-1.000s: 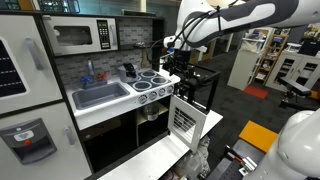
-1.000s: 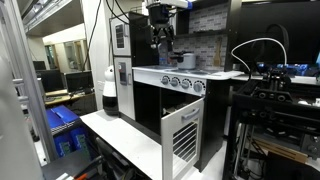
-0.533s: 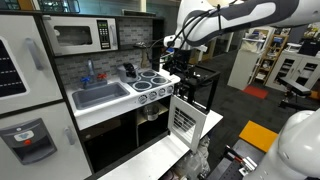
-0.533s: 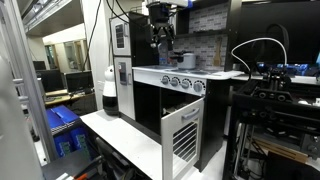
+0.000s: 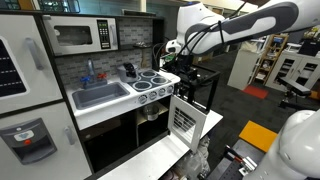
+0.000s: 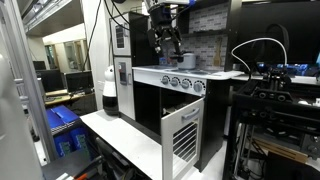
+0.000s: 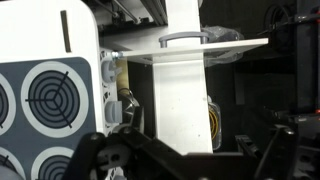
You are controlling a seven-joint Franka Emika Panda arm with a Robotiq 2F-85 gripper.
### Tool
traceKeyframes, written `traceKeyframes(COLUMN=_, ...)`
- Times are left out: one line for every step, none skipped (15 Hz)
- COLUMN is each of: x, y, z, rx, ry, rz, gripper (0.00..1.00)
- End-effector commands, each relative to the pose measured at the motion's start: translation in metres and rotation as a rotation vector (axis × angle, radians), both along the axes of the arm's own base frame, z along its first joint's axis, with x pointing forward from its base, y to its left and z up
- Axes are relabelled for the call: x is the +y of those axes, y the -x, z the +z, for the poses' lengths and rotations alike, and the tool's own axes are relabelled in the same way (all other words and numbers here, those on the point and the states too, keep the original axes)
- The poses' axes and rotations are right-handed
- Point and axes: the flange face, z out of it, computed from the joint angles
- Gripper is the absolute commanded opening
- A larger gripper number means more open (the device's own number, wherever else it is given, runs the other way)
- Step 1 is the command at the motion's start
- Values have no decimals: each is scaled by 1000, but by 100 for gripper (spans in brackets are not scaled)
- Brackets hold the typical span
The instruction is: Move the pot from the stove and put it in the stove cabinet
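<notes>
The white stove [image 5: 153,82] with its dark burners [image 7: 50,92] has a small grey pot on it. A small shiny silver thing sits inside the dark stove cabinet [image 5: 158,126]; in the wrist view it shows partly [image 7: 121,108] under the stove's edge. The cabinet's white slatted door [image 5: 183,117] hangs open and shows from above in the wrist view [image 7: 180,95]. My gripper [image 5: 172,50] hovers above the stove's outer edge, also seen in an exterior view [image 6: 167,45]. In the wrist view the gripper [image 7: 185,160] has its fingers spread and holds nothing.
A grey sink [image 5: 100,96] with a faucet lies beside the stove. A microwave [image 5: 80,36] sits above. The open door [image 6: 182,140] juts out over a white platform [image 6: 120,135]. Racks and equipment [image 6: 275,100] stand beyond the kitchen.
The arm has swung a little away from the stove toward the open-door side and the gripper has tilted. The jaws stay empty. Nothing else moved.
</notes>
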Motion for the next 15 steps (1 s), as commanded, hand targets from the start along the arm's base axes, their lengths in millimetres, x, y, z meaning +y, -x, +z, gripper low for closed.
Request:
traceKeyframes(x=-13, y=21, z=-12, rx=-22, ry=39, rz=-98, gripper=100)
traceKeyframes(x=-16, y=25, z=-14, rx=-63, ry=47, rz=-156, gripper=100)
traceKeyframes(x=-18, y=29, z=-16, rx=-85, ry=57, rz=-205, gripper=100)
traceKeyframes(x=-20, y=33, z=-19, rx=-108, ry=66, rz=-259, gripper=100)
traceKeyframes(x=-22, y=37, z=-20, rx=-137, ry=76, rz=-306, gripper=100)
traceKeyframes(x=-23, y=42, z=-22, rx=-161, ry=85, rz=-351, gripper=100)
traceKeyframes(x=-25, y=47, z=-23, rx=-188, ry=97, rz=-401, gripper=100)
traceKeyframes(x=-29, y=52, z=-26, rx=-204, ry=104, rz=-449, gripper=100)
traceKeyframes(x=-32, y=56, z=-32, rx=-214, ry=113, rz=-493, gripper=100)
traceKeyframes(x=-36, y=60, z=-38, rx=-225, ry=121, rz=-544, gripper=100)
traceKeyframes(x=-41, y=64, z=-46, rx=-232, ry=131, rz=-590, gripper=100)
traceKeyframes(x=-45, y=68, z=-53, rx=-243, ry=147, rz=-628, gripper=100)
traceKeyframes(x=-51, y=71, z=-60, rx=-254, ry=164, rz=-666, gripper=100)
traceKeyframes(x=-56, y=74, z=-67, rx=-263, ry=173, rz=-698, gripper=100)
traceKeyframes(x=-63, y=78, z=-75, rx=-286, ry=182, rz=-717, gripper=100)
